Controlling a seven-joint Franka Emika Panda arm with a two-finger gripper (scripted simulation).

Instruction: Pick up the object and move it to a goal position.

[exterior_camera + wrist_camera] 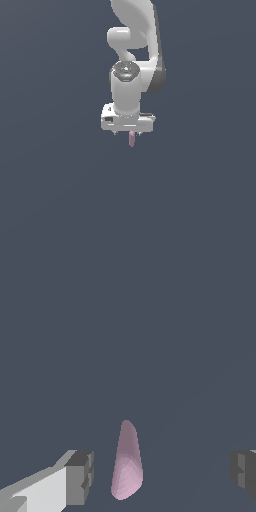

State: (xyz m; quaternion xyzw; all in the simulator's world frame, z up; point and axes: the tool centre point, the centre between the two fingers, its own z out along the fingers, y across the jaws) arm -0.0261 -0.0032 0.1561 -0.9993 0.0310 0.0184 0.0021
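The end effector [160, 476] has its fingers [80, 478] wide apart. The pink object [127, 463] stands between them, touching neither finger

Background [45, 200]: uniform dark slate-blue field in both views; no visible walls or furniture; flat, even lighting.

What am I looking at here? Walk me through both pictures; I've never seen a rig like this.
This is a computer simulation of a white robot arm. One picture looks at the arm from outside; the other comes from a camera on its wrist, looking out past the fingers. At the arm's end is the gripper, a two-fingered clamp. Its fingers stand wide apart, touching nothing. Between them sits a thin pink stick, the object the arm must pick up and carry. It isn't held. All else is plain dark grey surface.
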